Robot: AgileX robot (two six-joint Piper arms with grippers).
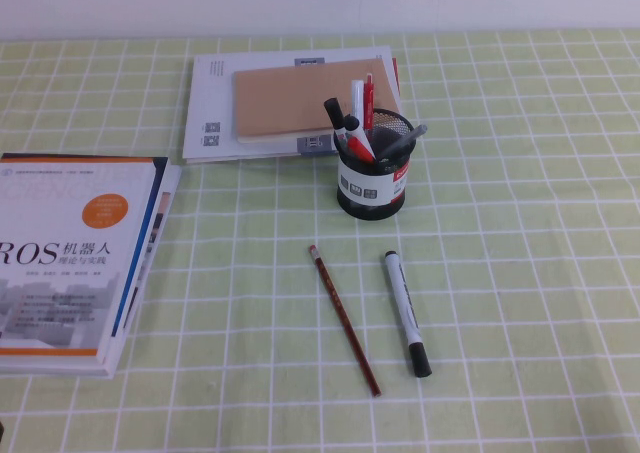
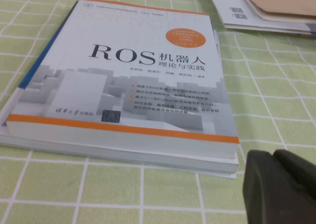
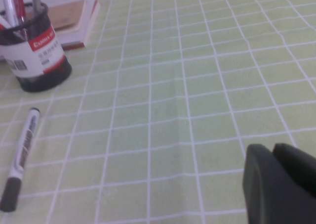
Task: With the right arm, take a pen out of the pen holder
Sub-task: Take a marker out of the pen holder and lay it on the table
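Observation:
A black mesh pen holder (image 1: 373, 178) with a white and red label stands mid-table and holds several pens and markers (image 1: 362, 108). The right wrist view shows it too, pen holder (image 3: 34, 53), some way beyond my right gripper (image 3: 273, 149). That gripper is shut on nothing and hangs low over bare cloth. A white marker with a black cap (image 1: 407, 313) and a brown pencil (image 1: 345, 319) lie on the cloth in front of the holder. My left gripper (image 2: 274, 155) is shut and empty beside the corner of the ROS book (image 2: 143, 75). Neither arm shows in the high view.
A green checked cloth (image 1: 520, 223) covers the table. The ROS book (image 1: 70, 258) lies at the left. Behind the holder, a brown notebook (image 1: 295, 98) rests on a white book (image 1: 215, 108). The loose marker (image 3: 22, 155) lies to the left of my right gripper, in front of the holder.

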